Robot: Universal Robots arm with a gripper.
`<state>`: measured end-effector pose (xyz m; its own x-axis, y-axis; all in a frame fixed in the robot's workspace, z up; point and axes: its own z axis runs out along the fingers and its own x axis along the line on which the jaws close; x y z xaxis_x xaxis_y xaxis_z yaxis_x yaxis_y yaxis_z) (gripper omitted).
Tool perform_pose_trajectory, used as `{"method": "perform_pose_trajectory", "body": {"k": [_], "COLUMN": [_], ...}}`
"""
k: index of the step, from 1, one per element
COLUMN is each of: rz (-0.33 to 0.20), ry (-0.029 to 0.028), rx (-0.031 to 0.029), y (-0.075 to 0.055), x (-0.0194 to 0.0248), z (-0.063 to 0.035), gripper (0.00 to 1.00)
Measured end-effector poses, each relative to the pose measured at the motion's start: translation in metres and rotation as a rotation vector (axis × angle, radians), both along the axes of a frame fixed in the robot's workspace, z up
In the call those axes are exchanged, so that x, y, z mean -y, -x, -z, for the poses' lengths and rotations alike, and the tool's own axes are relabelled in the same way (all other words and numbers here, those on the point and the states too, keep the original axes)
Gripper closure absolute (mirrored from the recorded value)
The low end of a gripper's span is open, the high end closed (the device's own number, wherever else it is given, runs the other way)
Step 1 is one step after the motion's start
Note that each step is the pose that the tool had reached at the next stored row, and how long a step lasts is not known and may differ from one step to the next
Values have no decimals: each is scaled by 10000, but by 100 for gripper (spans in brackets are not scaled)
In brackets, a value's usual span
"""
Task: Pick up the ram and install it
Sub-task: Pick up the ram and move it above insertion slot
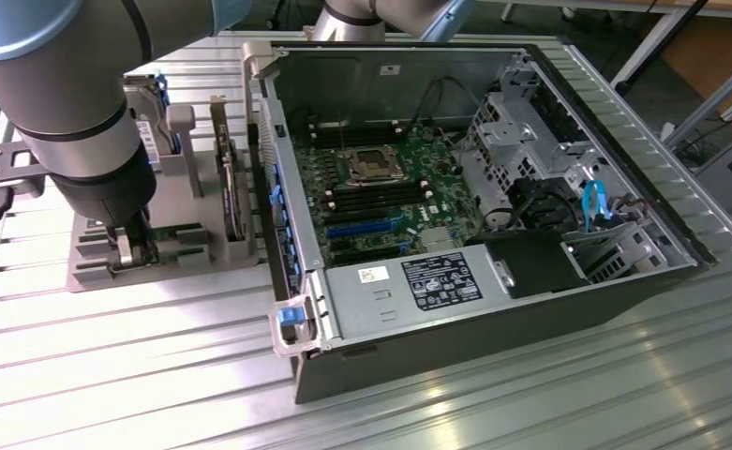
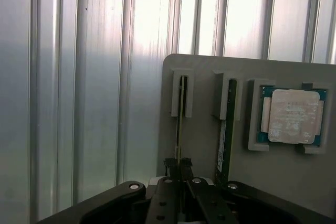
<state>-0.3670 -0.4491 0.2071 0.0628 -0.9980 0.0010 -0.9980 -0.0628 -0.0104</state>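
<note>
Aluminium slat table takes up most of the scene. It's bright ribbed metal running off every way from the grey holder plate, with a lot of glare on it. Past the table, at the far corner on the exterior view's right, there's some brownish floor and a few metal frame legs.

Next biggest is the open PC case, lying on its side just beside the holder plate on the exterior view's right. You can see the motherboard with its empty CPU socket and the black memory slots next to it.

The UR arm comes straight down over the holder plate, fat grey and blue joints with the black wrist part pointing down at it.

On the holder plate itself, the wrist view shows the ram stick standing on edge in its narrow slot. A second stick stands on edge in the slot just beside it. The square silver CPU sits flat in its own pocket beyond that second stick.

The gripper is right down on the holder plate. Its black fingers are pinched in tight on the thin top edge of the ram stick, one on each side. The stick is still sitting in its slot.
</note>
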Motion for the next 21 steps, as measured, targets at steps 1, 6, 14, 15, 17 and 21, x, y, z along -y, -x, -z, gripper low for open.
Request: {"method": "perform_pose_trajectory", "body": {"k": [1,6,14,15,17,21], "rz": [0,3,2,2,2,2], "ry": [0,-3,-3,-3,-3,-3], "rx": [0,0,-1,-1,0,0], "y": [0,1,1,1,1,1], "x": [0,0,1,1,1,1], "z": [0,-32,-122,-130,-148,-184], "gripper": [87,87,87,87,87,87]}}
